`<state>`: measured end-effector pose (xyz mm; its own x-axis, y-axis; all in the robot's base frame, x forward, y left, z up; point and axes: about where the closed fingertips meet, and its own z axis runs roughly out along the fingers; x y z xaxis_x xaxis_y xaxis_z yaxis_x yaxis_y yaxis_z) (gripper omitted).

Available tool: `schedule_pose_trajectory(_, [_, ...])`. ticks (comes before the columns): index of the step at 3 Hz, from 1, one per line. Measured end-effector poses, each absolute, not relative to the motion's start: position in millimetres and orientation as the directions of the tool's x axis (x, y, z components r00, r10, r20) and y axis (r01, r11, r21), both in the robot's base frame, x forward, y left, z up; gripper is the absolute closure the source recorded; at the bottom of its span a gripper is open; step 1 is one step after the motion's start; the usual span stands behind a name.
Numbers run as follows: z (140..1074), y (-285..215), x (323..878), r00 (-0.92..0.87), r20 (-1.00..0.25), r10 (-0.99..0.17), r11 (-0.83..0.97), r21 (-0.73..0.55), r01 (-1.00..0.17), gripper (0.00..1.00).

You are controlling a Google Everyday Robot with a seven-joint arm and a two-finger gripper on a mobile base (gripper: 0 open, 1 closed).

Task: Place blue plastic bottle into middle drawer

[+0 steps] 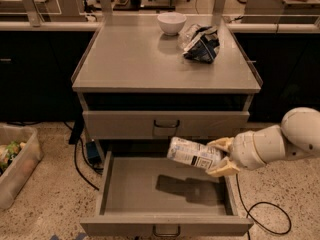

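The blue plastic bottle (192, 153) lies on its side in my gripper (218, 157), a clear bottle with a pale blue-white label and a dark text panel. The gripper reaches in from the right on a white arm and is shut on the bottle's right end. The bottle hangs above the right half of the open middle drawer (135, 189), a wide grey tray pulled out toward me. Its shadow falls on the drawer floor. The drawer's small dark loop handle (166, 231) shows at the bottom edge.
A shut grey drawer (165, 124) sits above the open one. On the cabinet top stand a white bowl (171, 23) and a dark blue and white foil snack bag (202, 44). A plastic bin (15, 164) stands on the floor at left. Cables (260, 209) lie on the floor.
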<state>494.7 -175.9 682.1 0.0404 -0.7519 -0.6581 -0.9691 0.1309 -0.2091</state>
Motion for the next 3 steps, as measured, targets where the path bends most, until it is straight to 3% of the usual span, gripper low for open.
schedule_pose_trajectory(2, [666.6, -169.3, 492.5, 0.031, -0.669, -0.742, 0.122, -0.181, -0.976, 1.00])
schedule_pose_trajectory(3, [651.9, -130.5, 503.8, 0.088, -0.657, -0.749, 0.047, -0.185, -0.982, 1.00])
